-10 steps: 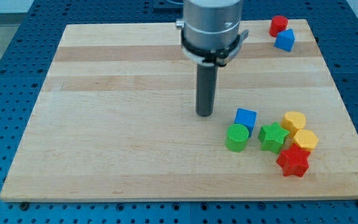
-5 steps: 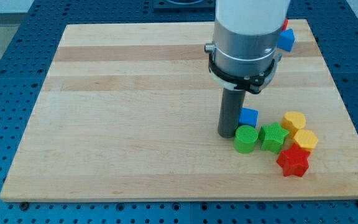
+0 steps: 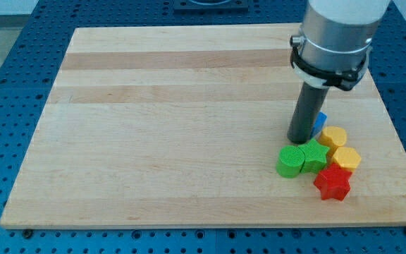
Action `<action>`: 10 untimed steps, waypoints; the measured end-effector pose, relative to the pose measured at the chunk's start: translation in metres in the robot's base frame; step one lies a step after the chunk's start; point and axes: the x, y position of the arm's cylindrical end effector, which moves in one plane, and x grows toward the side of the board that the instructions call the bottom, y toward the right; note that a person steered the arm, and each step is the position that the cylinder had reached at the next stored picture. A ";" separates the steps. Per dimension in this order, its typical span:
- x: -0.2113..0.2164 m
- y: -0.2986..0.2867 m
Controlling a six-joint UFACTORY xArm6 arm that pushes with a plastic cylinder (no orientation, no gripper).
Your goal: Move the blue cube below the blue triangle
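Blue perforated bench surrounds a pale wooden board [image 3: 154, 127], on which most of the blocks sit at the view's lower right. Your tool is a plain dark rod with nothing to spread or pinch; it simply stands upright with my tip [image 3: 299, 140] planted on the board. The blue cube [image 3: 320, 123] shows only as a sliver at about 2 o'clock from the tip, apparently touching the rod; the rest is hidden behind it. At 6 o'clock from the tip, the green cylinder [image 3: 290, 161] and the green star [image 3: 316, 155] sit pressed side by side. At 3 to 4 o'clock lie the yellow heart [image 3: 334, 136] and, below it, the yellow hexagon [image 3: 346, 158]; the red star [image 3: 332, 183] closes the cluster at 5 o'clock.

Neither the blue triangle nor its spot at the view's top right can be seen; the arm's grey body [image 3: 333, 35] covers that corner. Judged from the task, the tip sits on the cube's lower-left side because the goal probably lies toward 1 o'clock, so pushing from here would drive the cube up and rightward, away from the crowd. Watch the yellow heart just beside the cube: a push angled too far right could drag it along. The cube appears well short of its destination.
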 end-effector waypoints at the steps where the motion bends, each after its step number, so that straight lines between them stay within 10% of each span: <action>1: -0.017 0.009; 10: -0.105 0.048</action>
